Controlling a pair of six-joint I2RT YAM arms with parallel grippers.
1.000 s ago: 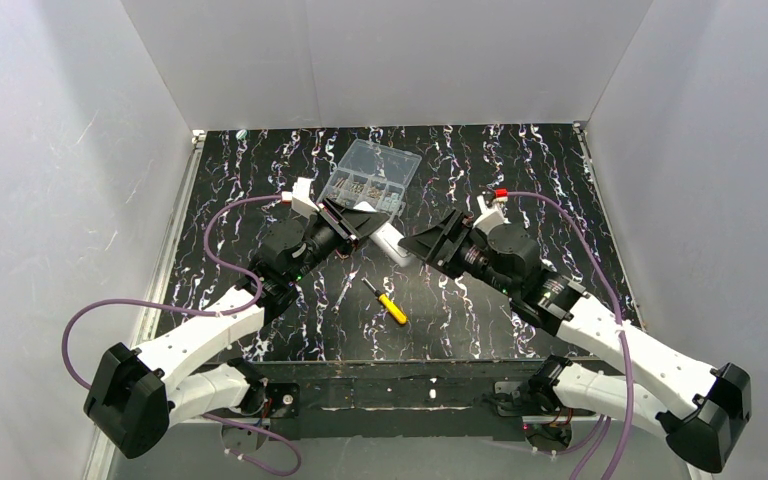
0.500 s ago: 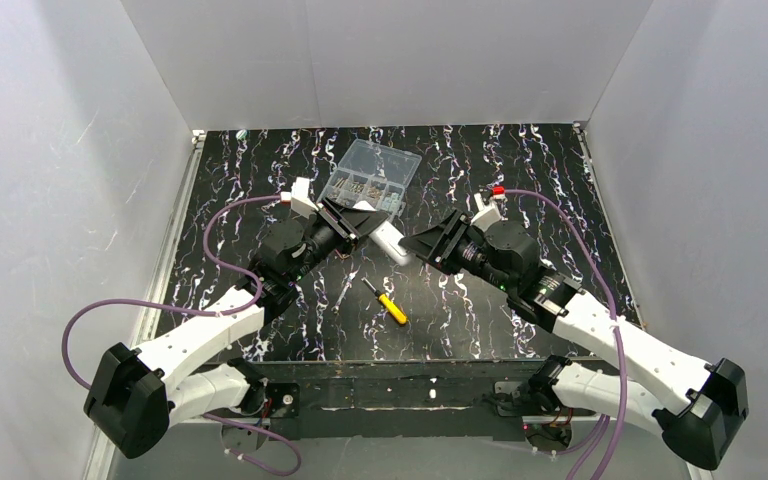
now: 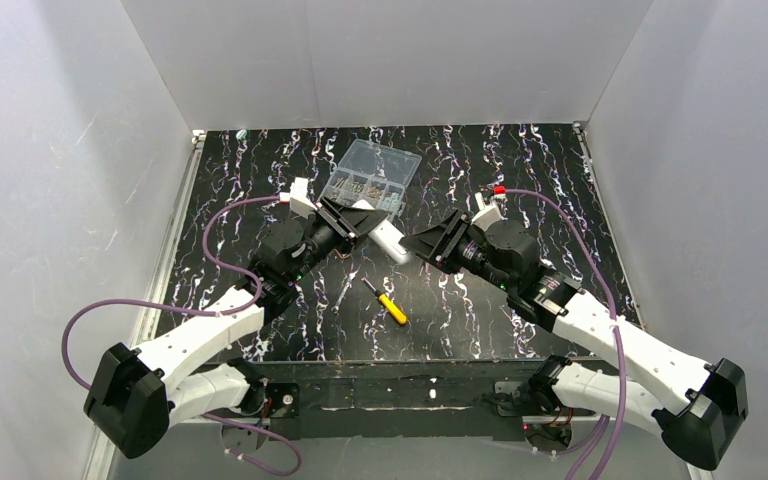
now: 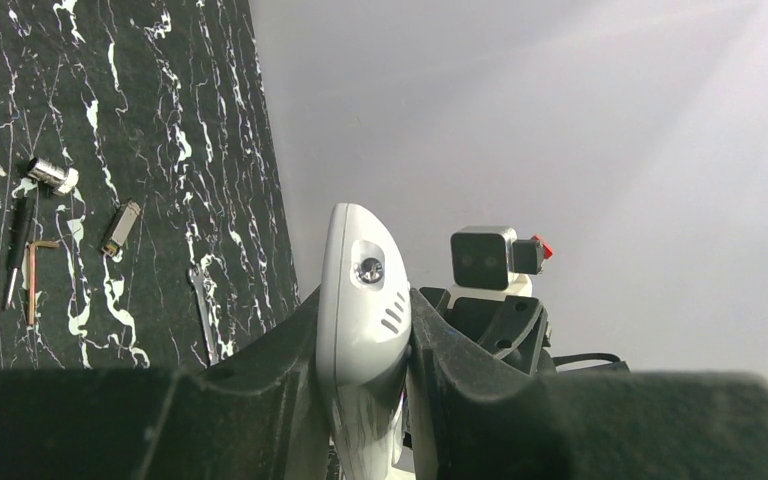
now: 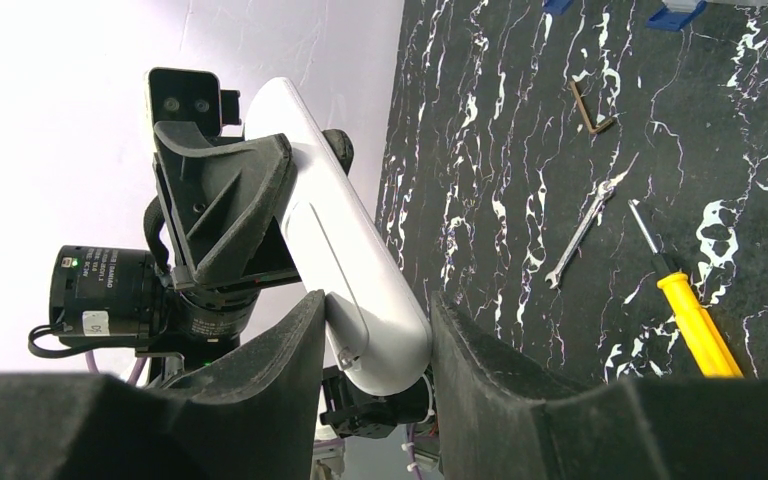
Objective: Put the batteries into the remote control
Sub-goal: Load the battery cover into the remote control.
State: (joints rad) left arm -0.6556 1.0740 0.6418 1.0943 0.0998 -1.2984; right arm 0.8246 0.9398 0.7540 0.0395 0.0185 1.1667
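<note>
The white remote control (image 3: 388, 240) is held in the air between the two arms, above the middle of the table. My left gripper (image 3: 363, 222) is shut on its far end; the left wrist view shows the remote (image 4: 360, 290) pinched between both fingers. My right gripper (image 3: 415, 246) is closed round the other rounded end, and in the right wrist view both pads touch the remote (image 5: 345, 240). Two small blue pieces (image 5: 675, 15), cut off by the top edge of the right wrist view, are latches of the clear compartment box. No battery shows in the top view.
A yellow-handled screwdriver (image 3: 390, 304) lies on the black marbled table in front of the arms and also shows in the right wrist view (image 5: 695, 320). A clear compartment box (image 3: 372, 173) stands behind. A wrench (image 5: 585, 235), a hex key (image 5: 590, 110) and small metal bits (image 4: 50, 177) lie loose.
My right arm is in about the same place, its gripper still over the near end of the remote. The left arm and the remote have stayed in place.
</note>
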